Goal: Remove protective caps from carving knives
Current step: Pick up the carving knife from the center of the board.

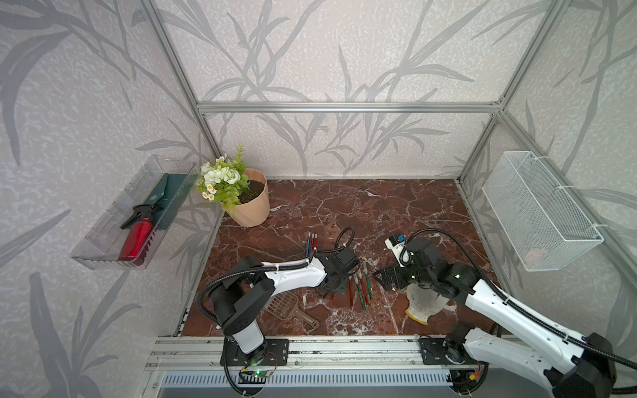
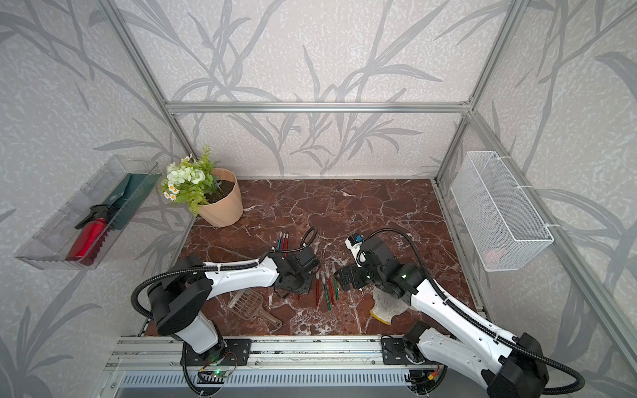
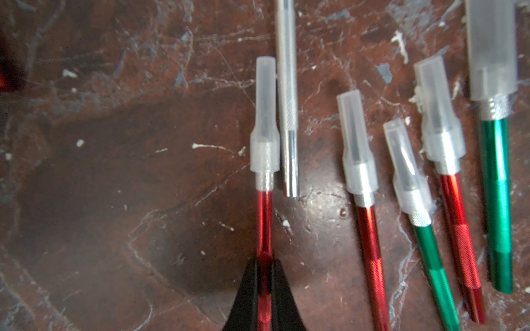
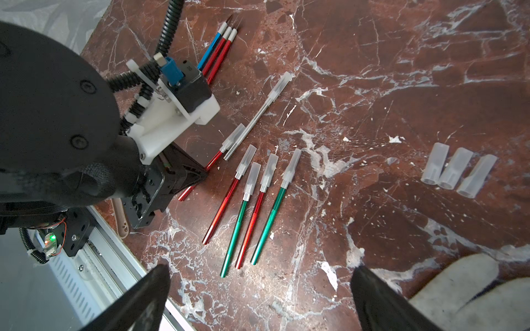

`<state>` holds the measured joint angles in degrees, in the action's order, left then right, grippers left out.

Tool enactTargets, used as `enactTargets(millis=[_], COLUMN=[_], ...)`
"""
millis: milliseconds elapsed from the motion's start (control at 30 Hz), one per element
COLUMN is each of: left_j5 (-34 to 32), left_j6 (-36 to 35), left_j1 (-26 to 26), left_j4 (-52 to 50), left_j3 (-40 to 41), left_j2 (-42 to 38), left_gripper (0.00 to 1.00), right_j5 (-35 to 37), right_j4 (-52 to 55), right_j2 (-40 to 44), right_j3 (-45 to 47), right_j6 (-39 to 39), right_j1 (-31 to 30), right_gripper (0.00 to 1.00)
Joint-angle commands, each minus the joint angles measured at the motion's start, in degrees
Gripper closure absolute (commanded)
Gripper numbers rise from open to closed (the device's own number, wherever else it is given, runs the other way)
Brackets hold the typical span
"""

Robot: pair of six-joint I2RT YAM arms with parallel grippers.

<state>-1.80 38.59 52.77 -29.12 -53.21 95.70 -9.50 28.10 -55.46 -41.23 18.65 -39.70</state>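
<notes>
Closest to me, along the bottom of both top views, the two arms rise from their rail. Just past it, at lower centre, a brown slotted scoop lies on the marble table. At lower right a pale cloth with a yellow edge sits partly under the right arm.

A little farther in, the left gripper is clamped tight on the red handle of one carving knife, and that knife's protective cap is on its tip. A silver-handled knife, capped at its far end, lies just beside that cap. To the right of these in the top views, four more carving knives lie side by side: red, green, red, green, each with its cap on. The right gripper faces them from the right with its jaws spread wide and empty. The right wrist view shows three loose caps in a row, touching each other and well apart from the knives.

Farther back, nearer the frame's centre, three bare-tipped knives, one blue and two red, lie together. Beyond them, at centre left, a flower pot stands in the table's far corner. A clear wall tray holding a red bottle hangs at left, and a white wire basket hangs at right.
</notes>
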Motion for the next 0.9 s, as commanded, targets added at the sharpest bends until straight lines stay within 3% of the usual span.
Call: enactTargets(millis=[0, 500, 700, 867], left_j5=[-1.37, -1.17, 3.27, 7.51], left_j6=[0.74, 1.02, 0.46, 0.59], left_j1=[0.14, -1.04, -2.21, -3.09], left_j4=[-0.76, -0.35, 7.32, 14.58], left_j3=[-0.46, -0.48, 3.75, 7.55], left_j2=[-0.54, -5.68, -12.1, -16.11], left_gripper=[0.94, 0.94, 0.94, 0.94], right_j5=[0.0, -1.94, -1.44, -2.13], right_j4=[-0.44, -2.39, -3.89, -5.77], right_j2=[0.45, 0.71, -0.03, -2.45], right_j3=[0.35, 1.91, 1.32, 0.5], right_j6=[0.38, 8.35, 14.84, 20.53], right_j1=[-0.22, -0.2, -0.23, 0.22], right_gripper=[0.01, 0.01, 0.0, 0.13])
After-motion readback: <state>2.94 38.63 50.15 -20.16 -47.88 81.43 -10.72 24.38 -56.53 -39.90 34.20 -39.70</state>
